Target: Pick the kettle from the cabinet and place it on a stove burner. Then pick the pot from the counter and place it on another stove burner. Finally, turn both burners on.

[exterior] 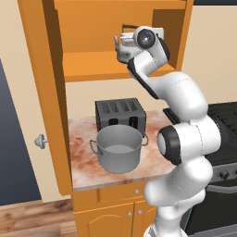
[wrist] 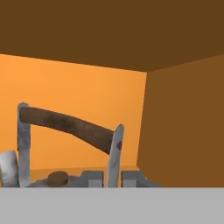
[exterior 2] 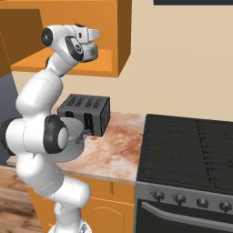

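Brown kettle [wrist: 26,170] handle arches crosswise before the closed gripper [wrist: 114,178].

arm [exterior: 183,139]: glossy white rounded links | joints: dark grey rings | hand [wrist: 113,179]: grey tips, possibly metallic

one kettle [wrist: 65,127], one pot [exterior: 119,149], one toaster [exterior: 120,114], one cabinet [exterior: 92,65], one stove [exterior 2: 186,150].
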